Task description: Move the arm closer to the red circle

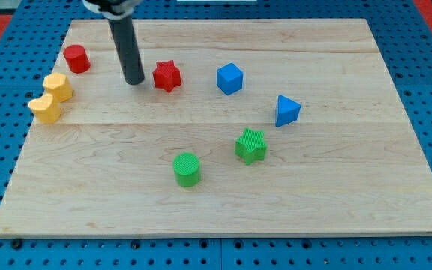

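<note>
The red circle is a short red cylinder near the board's upper left. My tip is at the lower end of the dark rod, to the right of the red circle and slightly lower, with a gap between them. The red star lies just right of the tip, not touching it.
Two yellow blocks sit at the left edge below the red circle. A blue cube and a blue block are to the right. A green star and a green cylinder lie lower at the middle. The wooden board rests on a blue pegboard.
</note>
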Controlling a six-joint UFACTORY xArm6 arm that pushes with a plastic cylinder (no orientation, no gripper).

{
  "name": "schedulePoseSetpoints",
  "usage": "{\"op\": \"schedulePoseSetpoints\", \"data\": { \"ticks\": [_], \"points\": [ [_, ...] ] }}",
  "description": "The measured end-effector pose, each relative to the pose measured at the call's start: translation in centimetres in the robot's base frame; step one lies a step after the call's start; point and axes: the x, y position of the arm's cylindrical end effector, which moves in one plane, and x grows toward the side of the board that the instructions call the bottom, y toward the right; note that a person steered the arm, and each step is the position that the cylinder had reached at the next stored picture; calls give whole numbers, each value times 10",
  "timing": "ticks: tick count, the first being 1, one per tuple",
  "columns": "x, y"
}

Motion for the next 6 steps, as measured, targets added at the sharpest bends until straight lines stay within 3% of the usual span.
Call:
{"op": "schedulePoseSetpoints", "data": {
  "ticks": [2, 4, 6],
  "points": [
    [-4, 53],
    [33, 33],
    [-96, -70]
  ]
}}
